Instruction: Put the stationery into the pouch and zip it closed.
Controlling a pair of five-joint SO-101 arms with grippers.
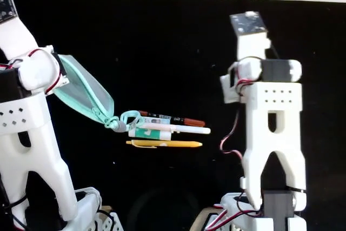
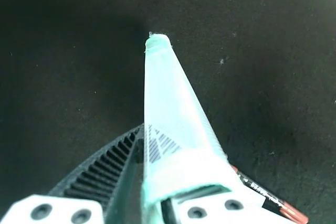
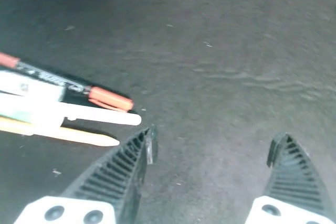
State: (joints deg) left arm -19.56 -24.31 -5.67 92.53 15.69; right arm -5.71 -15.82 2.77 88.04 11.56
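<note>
text: none legible | red-capped marker (image 1: 172,119): barrel print too small to read | white pen (image 1: 178,129): label unreadable

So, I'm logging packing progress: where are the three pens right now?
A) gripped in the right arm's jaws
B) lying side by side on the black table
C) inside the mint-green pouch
B: the orange-capped black marker, white pen and yellow pen lie side by side on the black table, outside the mint-green translucent pouch that the left jaws hold up.
</note>
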